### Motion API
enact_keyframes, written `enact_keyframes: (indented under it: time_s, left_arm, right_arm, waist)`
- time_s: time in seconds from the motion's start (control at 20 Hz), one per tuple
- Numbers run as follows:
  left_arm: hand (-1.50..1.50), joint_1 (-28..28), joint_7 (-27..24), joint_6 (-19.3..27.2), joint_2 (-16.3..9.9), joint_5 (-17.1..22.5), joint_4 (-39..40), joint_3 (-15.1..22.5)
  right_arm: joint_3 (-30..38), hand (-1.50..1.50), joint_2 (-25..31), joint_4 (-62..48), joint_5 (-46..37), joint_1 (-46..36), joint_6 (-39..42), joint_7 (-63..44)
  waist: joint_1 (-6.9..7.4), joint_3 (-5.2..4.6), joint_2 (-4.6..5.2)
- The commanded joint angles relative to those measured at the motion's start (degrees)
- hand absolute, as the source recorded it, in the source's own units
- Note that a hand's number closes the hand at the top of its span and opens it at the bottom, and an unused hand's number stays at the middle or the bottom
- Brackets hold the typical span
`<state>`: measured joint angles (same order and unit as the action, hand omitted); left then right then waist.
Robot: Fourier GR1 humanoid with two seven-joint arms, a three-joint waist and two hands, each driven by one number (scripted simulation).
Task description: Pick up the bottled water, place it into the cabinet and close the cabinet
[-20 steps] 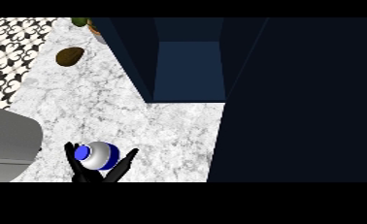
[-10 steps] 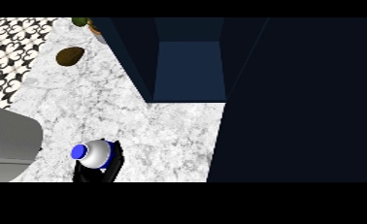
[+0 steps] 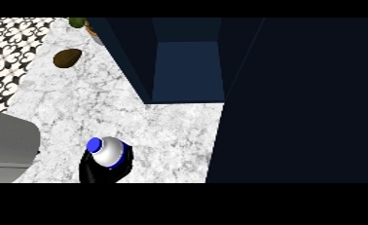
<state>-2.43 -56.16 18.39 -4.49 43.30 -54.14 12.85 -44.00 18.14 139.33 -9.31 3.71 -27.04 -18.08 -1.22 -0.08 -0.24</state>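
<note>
**A:** Head view is showing one black hand (image 3: 101, 169) at the lower left, coming up from the bottom edge. Which hand it is I cannot tell from its place alone. What is it doing?

**B:** Its fingers are curling round the bottled water (image 3: 109, 152), hiding most of the body. Only the white shoulder, the blue cap (image 3: 94, 144) and a strip of the dark blue body are showing, with the cap leaning toward the upper left. So the grasp looks made, and I judge the pick-up step is under way.

**A:** And where is the bottle sitting relative to the cabinet?

**B:** It is over the marble counter (image 3: 86, 97), near the front edge, well apart from the open cabinet (image 3: 188, 68), whose dark blue interior is lying up and to the right. The cabinet door (image 3: 287, 102) is filling the right side as a large dark panel.

**A:** What is the next move asking for?

**B:** Probably lifting the bottle off the counter, carrying it up and right into the opening, and keeping it away from the cabinet's near wall. The brown oval object (image 3: 67, 57) at the upper left is lying out of that path.
</note>
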Motion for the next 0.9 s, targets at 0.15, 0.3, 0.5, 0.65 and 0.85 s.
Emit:
enact_keyframes:
  time_s: [0.15,0.3,0.5,0.65,0.85]
  left_arm:
    - [1.50,3.2,8.0,-15.6,-9.7,-2.9,-2.2,5.6]
    - [1.50,4.3,4.3,-14.8,-6.4,-6.0,-0.5,5.9]
    - [1.50,2.4,10.2,-13.6,-8.9,-7.0,-7.4,7.1]
    - [1.50,2.2,10.7,-13.0,-5.7,-7.6,-8.2,7.5]
    - [1.50,1.7,19.1,-11.4,-7.7,-6.0,-17.8,7.6]
  right_arm:
    - [1.3,-1.50,1.1,6.1,-3.0,-0.8,0.2,-3.8]
    - [-2.0,-1.50,0.7,5.6,-5.2,1.3,-0.3,-2.7]
    - [-1.8,-1.50,1.5,8.5,-4.8,1.9,-0.7,-3.5]
    - [-1.5,-1.50,3.5,8.1,-3.7,4.4,-0.2,-0.5]
    - [-2.6,-1.50,2.7,8.0,-4.9,3.3,-0.7,-1.3]
  waist:
    - [0.68,0.03,0.00]
    - [0.80,0.05,0.08]
    - [0.94,0.09,-0.01]
    - [0.89,0.09,0.08]
    - [0.98,0.10,0.01]
